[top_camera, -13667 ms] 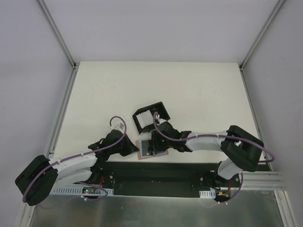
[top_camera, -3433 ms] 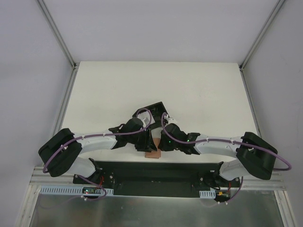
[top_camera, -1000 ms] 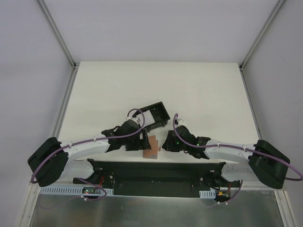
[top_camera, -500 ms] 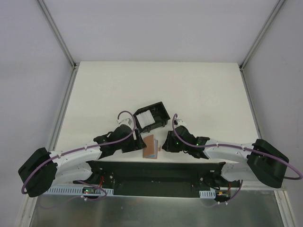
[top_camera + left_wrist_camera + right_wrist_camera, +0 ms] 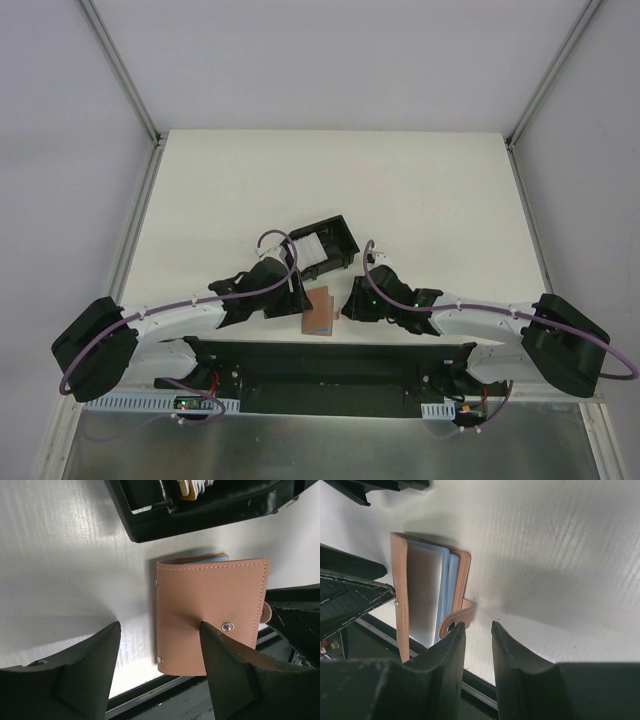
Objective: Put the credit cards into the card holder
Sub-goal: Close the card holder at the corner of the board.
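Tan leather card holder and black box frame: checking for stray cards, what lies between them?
Only a bare strip of white table separates the tan leather card holder from the black box frame, as the left wrist view shows.

Both units are of matching build. The left arm (image 5: 170,318) and right arm (image 5: 480,318) have white link shells set between bulky black joint housings (image 5: 565,345) (largest at the shoulders). A purple cable (image 5: 268,240) runs along each arm and loops free near the wrist. The left tool (image 5: 159,632) and right tool (image 5: 477,627) carry matte black fingers (image 5: 82,672), faceted and wedge-shaped, with no markings legible.
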